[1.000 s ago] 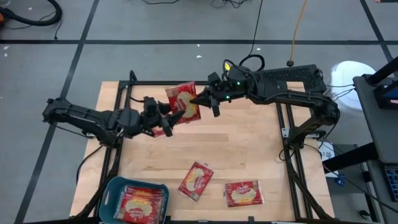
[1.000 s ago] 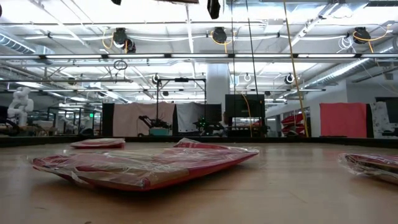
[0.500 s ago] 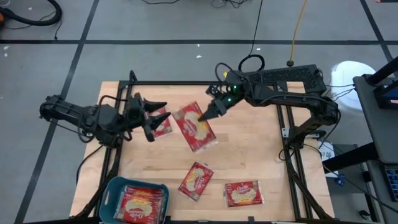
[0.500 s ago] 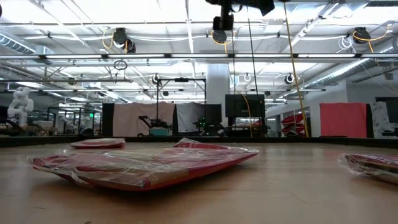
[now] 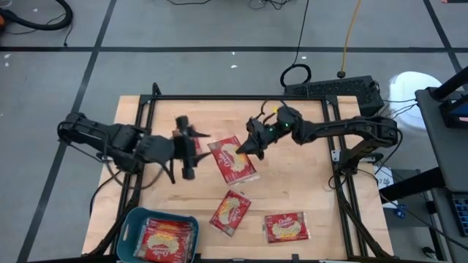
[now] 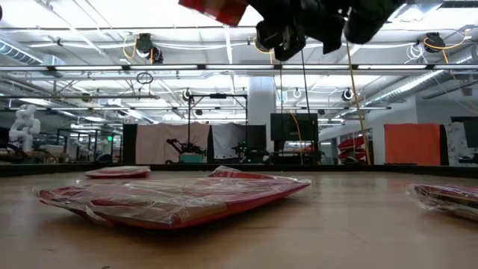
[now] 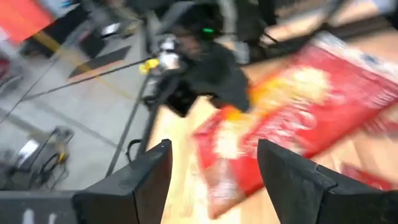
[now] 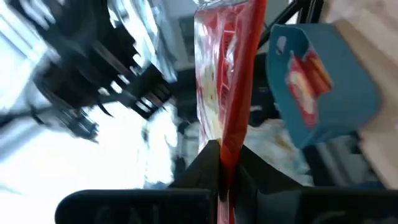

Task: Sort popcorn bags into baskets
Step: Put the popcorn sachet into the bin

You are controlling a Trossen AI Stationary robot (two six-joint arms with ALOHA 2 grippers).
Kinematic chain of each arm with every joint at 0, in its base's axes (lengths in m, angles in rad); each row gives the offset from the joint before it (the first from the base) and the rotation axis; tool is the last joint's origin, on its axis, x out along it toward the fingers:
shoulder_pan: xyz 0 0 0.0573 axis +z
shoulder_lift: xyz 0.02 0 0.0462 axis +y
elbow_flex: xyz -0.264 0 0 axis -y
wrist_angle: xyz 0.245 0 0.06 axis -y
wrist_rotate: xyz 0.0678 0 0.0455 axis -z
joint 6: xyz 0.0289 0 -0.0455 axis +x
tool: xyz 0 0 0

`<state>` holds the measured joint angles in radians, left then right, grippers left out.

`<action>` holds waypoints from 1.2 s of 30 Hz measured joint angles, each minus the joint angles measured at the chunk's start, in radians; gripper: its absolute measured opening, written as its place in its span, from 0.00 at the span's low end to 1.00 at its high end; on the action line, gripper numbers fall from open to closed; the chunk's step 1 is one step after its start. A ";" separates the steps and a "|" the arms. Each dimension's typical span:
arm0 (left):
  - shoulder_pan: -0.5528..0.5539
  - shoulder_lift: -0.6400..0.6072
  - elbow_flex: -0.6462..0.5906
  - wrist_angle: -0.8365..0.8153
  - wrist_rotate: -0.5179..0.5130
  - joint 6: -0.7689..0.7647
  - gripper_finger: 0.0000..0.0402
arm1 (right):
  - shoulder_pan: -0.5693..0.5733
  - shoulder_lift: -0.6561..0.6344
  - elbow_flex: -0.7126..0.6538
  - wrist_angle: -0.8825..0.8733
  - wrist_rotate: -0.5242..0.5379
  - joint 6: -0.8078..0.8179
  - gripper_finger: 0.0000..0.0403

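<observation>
My right gripper (image 5: 247, 148) is shut on a red popcorn bag (image 5: 234, 159) above the middle of the table; the low view shows only the bag's corner (image 6: 213, 9) at the top of the picture. My left gripper (image 5: 187, 150) hovers open just left of that bag, with nothing between its fingers (image 7: 149, 180). Partly hidden under it, another bag (image 5: 194, 142) lies on the table. Two more bags (image 5: 231, 212) (image 5: 285, 226) lie flat near the front. The teal basket (image 5: 131, 219) at the front left holds red bags. My right gripper pinches the bag's edge (image 8: 225, 152) between its two fingers, on the side toward the table's right. The fingers come at it about level, from the table's far right. The bag is lifted clear of the table and reaches out from the fingers toward my left gripper.
A black metal frame (image 5: 219, 97) runs along the table's far and side edges. Bare wood lies between the held bag and the two front bags. The near bag (image 6: 172, 198) fills the low view's foreground.
My right gripper has come down and toward the near edge, rolling its wrist. The bag has swung with it from the far side to over the table's middle. My left gripper has rolled about its own line and moved a little toward the near edge.
</observation>
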<state>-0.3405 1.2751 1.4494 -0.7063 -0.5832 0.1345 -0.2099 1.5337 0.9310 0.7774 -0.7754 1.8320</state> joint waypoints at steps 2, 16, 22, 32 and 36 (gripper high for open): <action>-0.003 0.022 0.000 -0.001 0.066 0.066 0.61 | 0.023 0.000 -0.028 0.043 0.046 0.054 0.02; -0.095 0.104 -0.001 -0.024 0.235 0.322 0.58 | 0.130 0.000 -0.057 0.038 0.185 0.103 0.02; -0.107 0.147 -0.002 -0.005 0.154 0.422 0.58 | 0.139 0.000 -0.057 0.034 0.284 0.049 0.02; -0.066 0.143 0.000 -0.006 0.108 0.509 0.58 | 0.140 0.000 -0.057 0.069 0.360 0.003 0.02; -0.042 0.143 0.000 -0.011 0.110 0.518 0.58 | 0.140 0.000 -0.057 0.104 0.354 0.008 0.02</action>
<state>-0.3827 1.4178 1.4490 -0.7168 -0.4736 0.6525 -0.0696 1.5333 0.8742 0.8810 -0.4211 1.8397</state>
